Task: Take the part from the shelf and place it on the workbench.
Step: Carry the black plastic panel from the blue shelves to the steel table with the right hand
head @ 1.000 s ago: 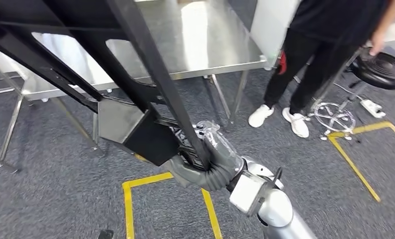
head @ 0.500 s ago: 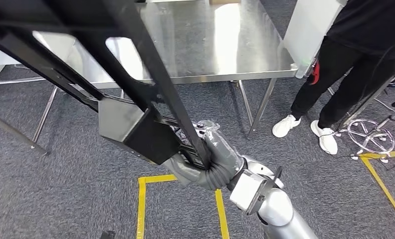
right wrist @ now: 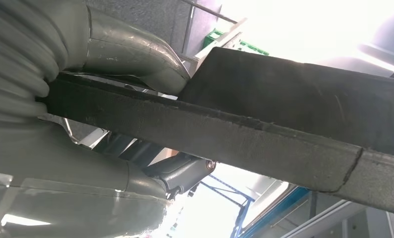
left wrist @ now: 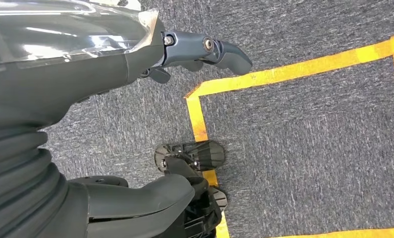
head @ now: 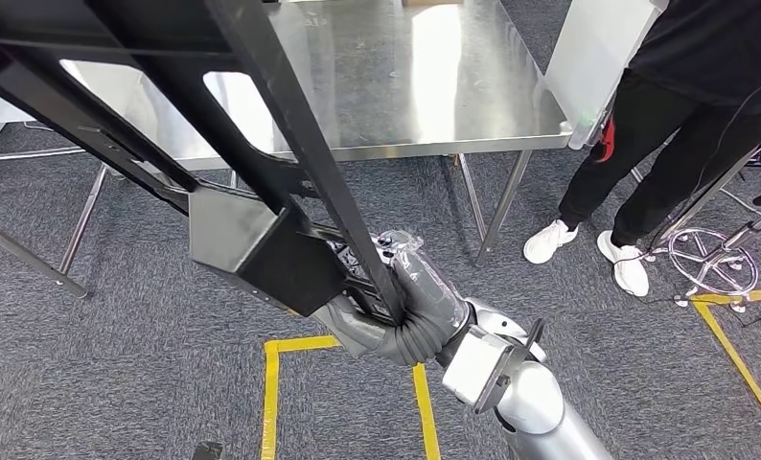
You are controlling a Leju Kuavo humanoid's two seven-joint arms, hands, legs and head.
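The right hand (head: 410, 302) grips a large black metal frame (head: 262, 182) by its lower end, fingers wrapped around a flat bar. The frame is made of long, angular, matte struts joined at a boxy bracket, and it rises up and away from the hand, in the air in front of a shiny steel workbench (head: 405, 86). The left hand (left wrist: 135, 64) hangs over grey carpet (left wrist: 304, 144) marked with yellow tape (left wrist: 284, 72), fingers spread and holding nothing. A person (head: 683, 105) in black stands beyond the right hand.
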